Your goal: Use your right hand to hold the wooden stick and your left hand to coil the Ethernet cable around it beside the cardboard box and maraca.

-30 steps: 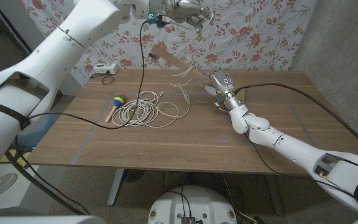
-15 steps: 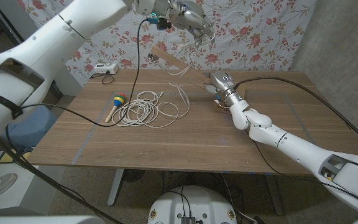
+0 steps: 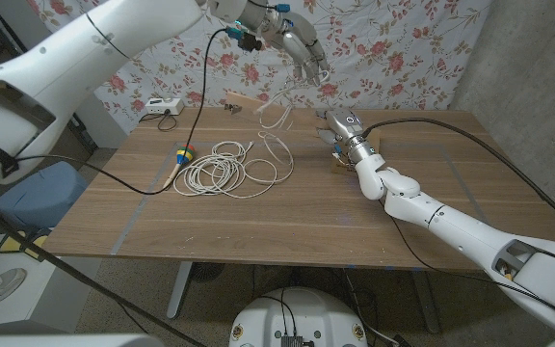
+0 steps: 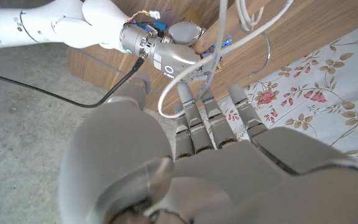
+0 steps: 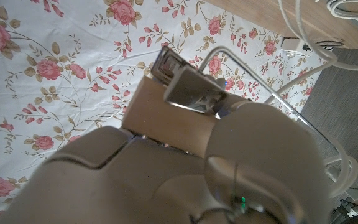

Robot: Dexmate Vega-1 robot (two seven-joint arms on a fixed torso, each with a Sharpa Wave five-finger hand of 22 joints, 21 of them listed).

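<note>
Well, starting at the left of the bench, the maraca lies on the wood with its coloured head toward the far side, and just right of it sits the loose pile of cable, still mostly uncoiled. A strand climbs from that pile up to the left hand, which is raised high over the far edge, in front of the flowered curtain. Its fingers look curled around the strand, so I take it to be holding the cable, though the wrist view shows the strand passing over the fingertips rather than a clear pinch. A few loops hang in the air below it. Right of those, the right hand is held above the bench near the far edge, closed on the stick, as its wrist view shows. A small box sits at the far edge.

My worry is the slack: the hanging loops look wide and loose, and if the left hand swings round too fast they could slide off the stick's free end or drag the pile across the bench.

As for the stick, I cannot tell its long axis from the head view; the wrist view suggests it runs out of the fist toward the curtain.
</note>
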